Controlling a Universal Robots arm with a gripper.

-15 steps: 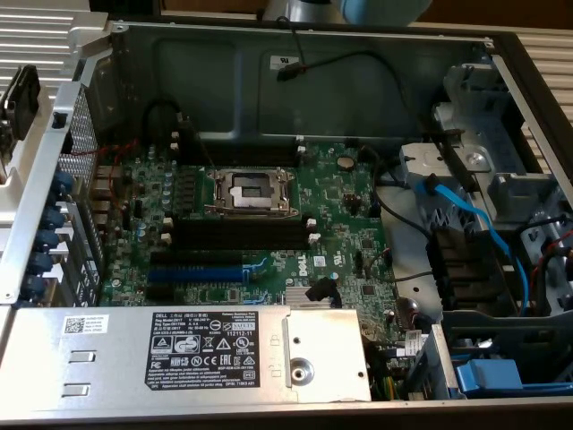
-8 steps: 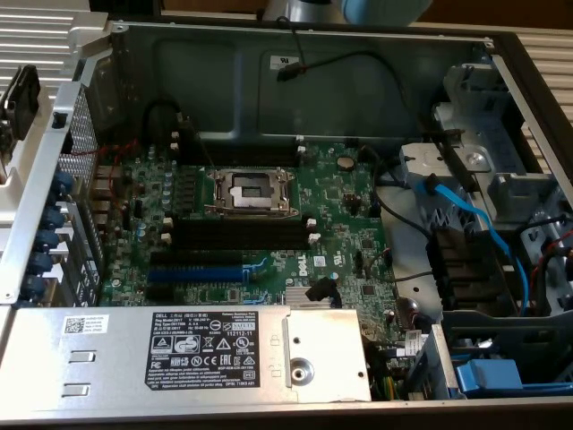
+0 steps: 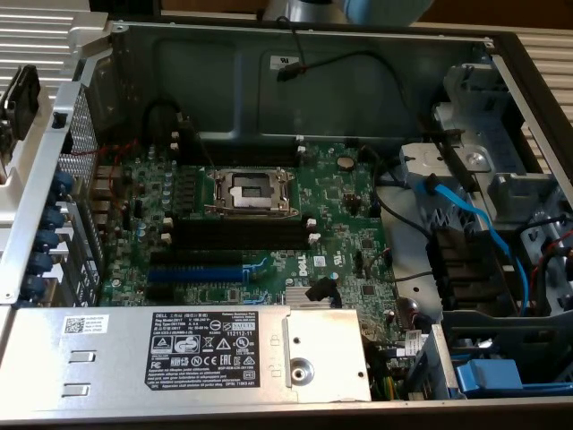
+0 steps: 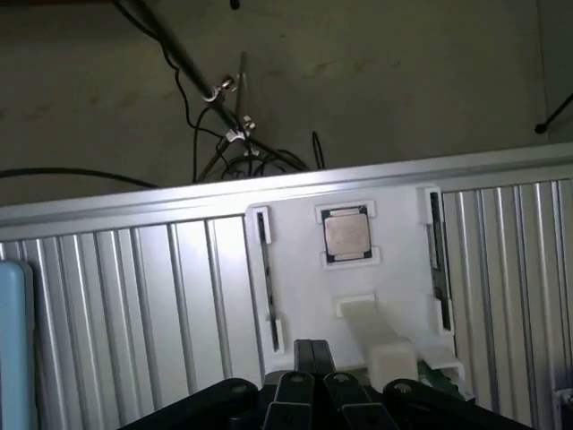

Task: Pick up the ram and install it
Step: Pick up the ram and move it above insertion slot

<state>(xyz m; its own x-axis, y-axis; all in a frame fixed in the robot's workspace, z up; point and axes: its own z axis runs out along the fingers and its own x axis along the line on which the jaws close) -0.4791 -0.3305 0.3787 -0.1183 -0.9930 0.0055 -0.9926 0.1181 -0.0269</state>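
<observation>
In the wrist view my gripper [image 4: 312, 356] is shut, its two black fingers pressed together with nothing between them. It hovers at the near edge of a white holder plate [image 4: 304, 269]. Two thin dark strips stand on edge in the plate's side slots, one [image 4: 267, 287] and the other [image 4: 436, 260]; they may be ram sticks seen edge-on, but I cannot tell. In the exterior view the black memory slots [image 3: 240, 235] on the green motherboard [image 3: 349, 210] hold no stick. Only a blurred piece of the arm [image 3: 358, 7] shows at that view's top edge.
A processor chip [image 4: 346, 235] and a white block [image 4: 376, 339] sit on the holder plate, which lies on ribbed metal [image 4: 134, 305]. In the case: open CPU socket [image 3: 251, 188], blue expansion slot [image 3: 192, 273], power supply [image 3: 179, 345], blue cables [image 3: 466, 215], drive cage on the exterior view's right.
</observation>
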